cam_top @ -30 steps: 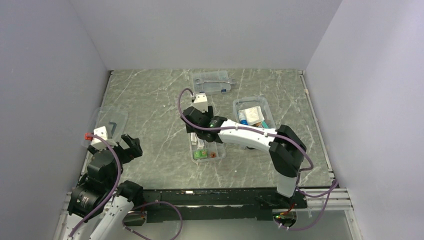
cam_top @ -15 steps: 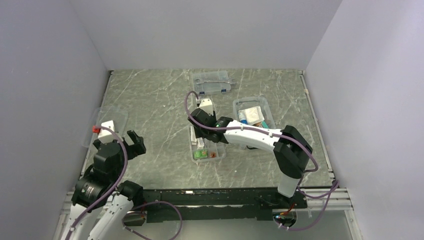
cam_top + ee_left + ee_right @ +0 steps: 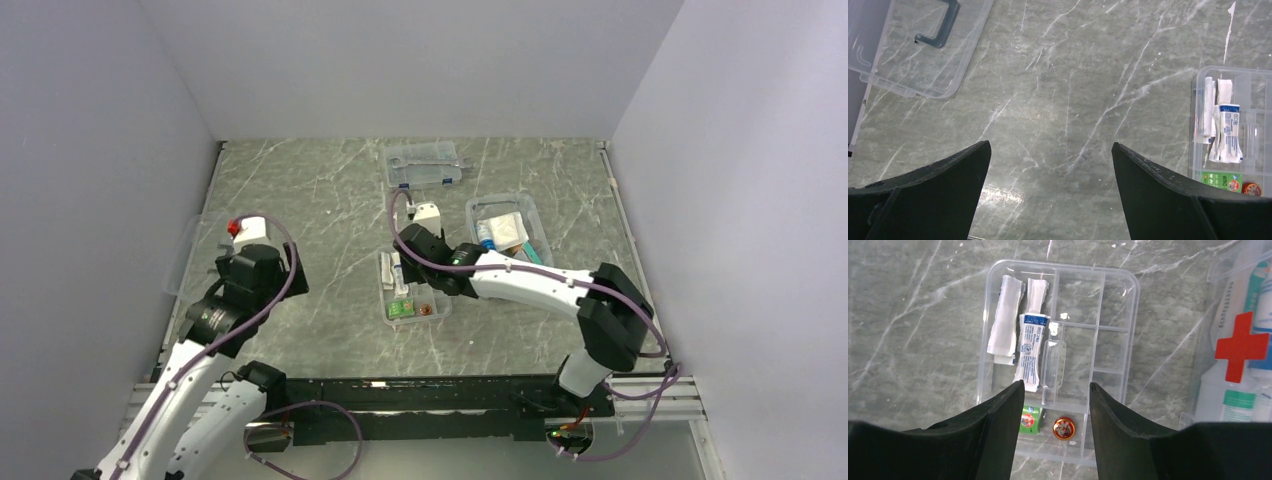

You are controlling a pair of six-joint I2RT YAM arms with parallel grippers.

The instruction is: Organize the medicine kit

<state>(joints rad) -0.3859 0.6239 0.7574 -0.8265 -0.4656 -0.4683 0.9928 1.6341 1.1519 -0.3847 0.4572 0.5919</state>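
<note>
Count on the bench point(image 3: 320, 200): one divided tray point(image 3: 1118, 347), one clear box point(image 3: 1210, 315) with one red cross point(image 3: 1242, 346), one lid point(image 3: 913, 75), one flatter case point(image 3: 425, 165)

Your tray sits mid-frame in the top view, the box just to its upper right, the case above both near the back edge. The lid lies apart at the left edge, in the upper left of the left wrist view, its one dark handle point(image 3: 938, 25) facing up.

Tray contents, counted: two white packets point(image 3: 1005, 315), one blue-printed sachet point(image 3: 1030, 350), one green packet point(image 3: 1030, 420), one red round tin point(image 3: 1064, 426). You cannot count the bottles in the box.

Your right gripper point(image 3: 1056, 390) hangs over the tray, jaws partly apart, nothing between them. Your left gripper point(image 3: 1050, 150) stands wide and empty over bare bench, between lid and tray
</note>
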